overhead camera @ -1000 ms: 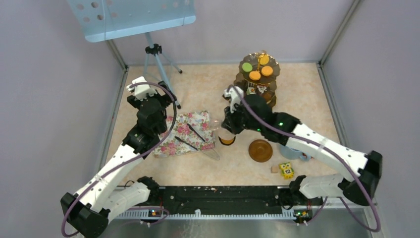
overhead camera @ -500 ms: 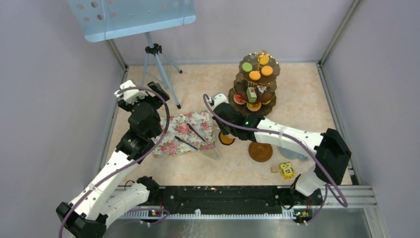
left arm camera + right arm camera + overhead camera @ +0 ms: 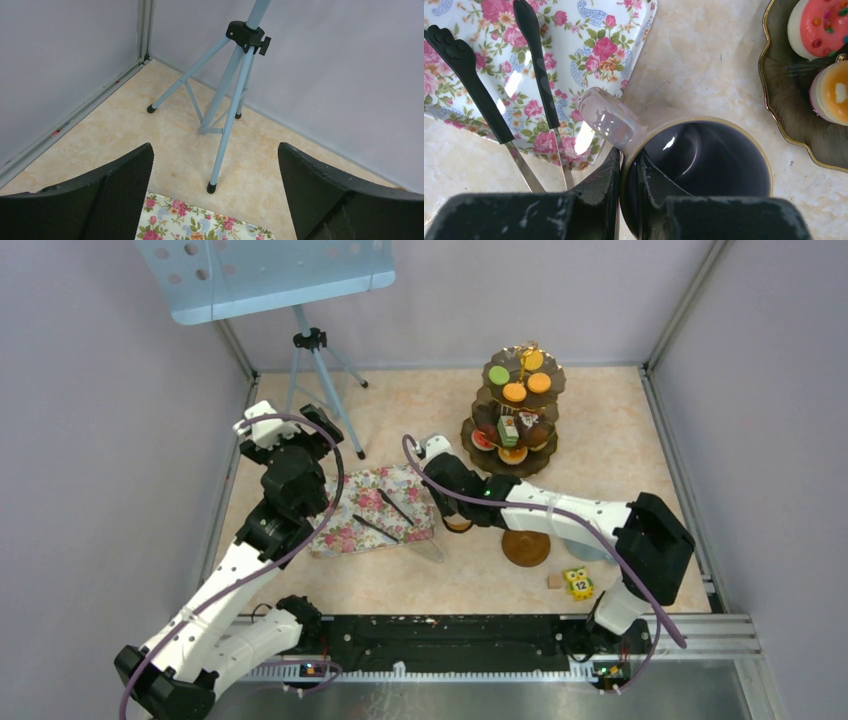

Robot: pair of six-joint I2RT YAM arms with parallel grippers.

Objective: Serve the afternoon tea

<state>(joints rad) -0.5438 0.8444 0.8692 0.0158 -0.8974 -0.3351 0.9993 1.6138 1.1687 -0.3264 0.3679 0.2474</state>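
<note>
The bench (image 3: 420, 420) is a pale, marbled beige slab, walled on three sides by plain lilac-grey panels with metal posts in the far corners; one light blue music stand (image 3: 265, 275) stands on its tripod (image 3: 235, 85) at the far left.

One floral tray (image 3: 370, 510) lies left of centre with two black-handled utensils (image 3: 469, 75) on it; one dark three-tier stand (image 3: 515, 415) stands at the back, its top tier holding one green round (image 3: 498, 375) and three orange rounds (image 3: 533, 360); one brown saucer (image 3: 526, 545), one yellow owl block (image 3: 578, 583) and one small wooden cube (image 3: 553, 581) sit nearer the front.

The one grey mug (image 3: 704, 155) is just beside the tray's corner, between tray and stand, handle towards the tray; the right tool (image 3: 629, 170) is pinched narrow on its rim, one finger inside and one outside; whether the mug touches the bench I cannot tell.

The left tool (image 3: 215, 150) gapes wide with nothing in it, facing the tripod.
</note>
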